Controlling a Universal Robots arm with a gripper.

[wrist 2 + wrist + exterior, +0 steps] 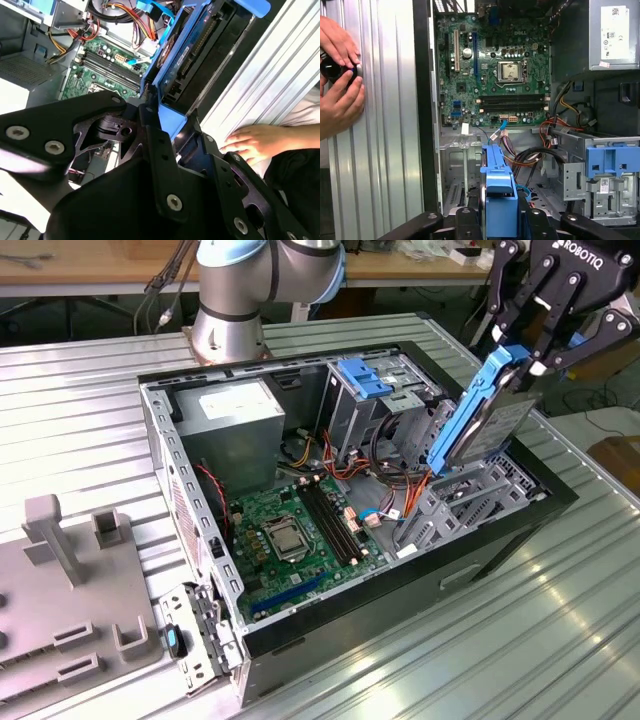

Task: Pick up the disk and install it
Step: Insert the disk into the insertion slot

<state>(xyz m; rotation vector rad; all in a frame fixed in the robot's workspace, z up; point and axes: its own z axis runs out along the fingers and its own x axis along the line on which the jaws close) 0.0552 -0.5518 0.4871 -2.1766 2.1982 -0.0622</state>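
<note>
The gripper [522,362] clamps the disk [485,430] upright over the open case [400,580] on a ribbed metal table [560,640]. A hand [255,142] rests on the table beside the case, and a wooden bench [80,270] stands behind.

Note for your log: the surface is a ribbed metal table [80,400]. An open computer case [400,580] lies on its side mid-surface. A grey fixture plate [60,620] sits at the edge on the exterior view's left. The arm's base [228,335] stands toward the far edge. A person's hand [252,142] rests on the ribs just beside the case.
</note>
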